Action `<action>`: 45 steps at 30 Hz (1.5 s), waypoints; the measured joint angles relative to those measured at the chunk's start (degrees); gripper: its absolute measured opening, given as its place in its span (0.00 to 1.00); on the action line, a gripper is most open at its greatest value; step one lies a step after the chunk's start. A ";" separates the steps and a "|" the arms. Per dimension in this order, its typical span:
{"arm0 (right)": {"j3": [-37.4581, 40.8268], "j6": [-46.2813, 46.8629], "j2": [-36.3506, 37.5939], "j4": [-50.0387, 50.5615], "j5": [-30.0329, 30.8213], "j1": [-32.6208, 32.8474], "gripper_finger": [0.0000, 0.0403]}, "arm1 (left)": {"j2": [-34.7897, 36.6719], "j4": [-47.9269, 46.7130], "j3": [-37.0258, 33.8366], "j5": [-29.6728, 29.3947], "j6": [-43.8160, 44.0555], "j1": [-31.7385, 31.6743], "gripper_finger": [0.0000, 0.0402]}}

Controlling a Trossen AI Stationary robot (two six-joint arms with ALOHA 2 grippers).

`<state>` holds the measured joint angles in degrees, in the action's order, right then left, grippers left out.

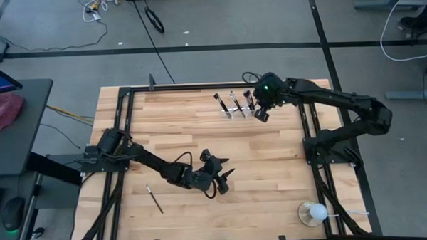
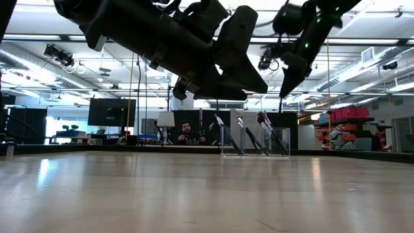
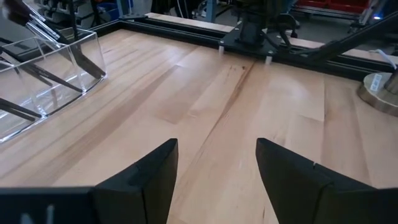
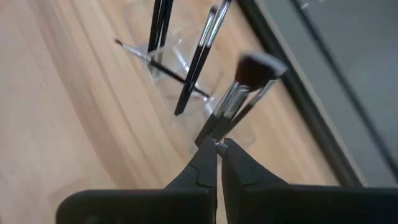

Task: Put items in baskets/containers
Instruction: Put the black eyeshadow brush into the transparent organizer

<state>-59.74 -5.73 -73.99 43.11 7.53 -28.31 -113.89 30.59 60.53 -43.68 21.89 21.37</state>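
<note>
The clear organizer (image 1: 238, 112) is placed near the far edge of the surface (image 1: 272, 175), at about 12 o'clock from its middle. Several makeup brushes (image 1: 231, 104) are already leaned inside it, handles down and bristles up, so that the compartment walls keep them from falling.

The right gripper (image 4: 217, 147) is held directly above the 3 o'clock end of the organizer. Its fingers are seen pressed together, with the handle of a fluffy-tipped brush (image 4: 249, 78) right at their tips; whether this brush is pinched or already released cannot be told.

One brush (image 1: 154, 199) is left lying flat on the surface, near the front edge at about 8 o'clock. The left gripper (image 1: 220, 178) is held well above the wood at about the middle, jaws spread and empty, probably ready for that brush.
</note>
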 joint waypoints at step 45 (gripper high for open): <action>20.84 8.34 11.03 -35.69 -6.14 20.73 0.23 | 6.84 -50.47 10.92 3.97 4.75 11.24 0.55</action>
<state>-38.90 2.61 -62.96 7.42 1.38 -7.58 -107.05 -19.88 71.45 -39.71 26.64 32.60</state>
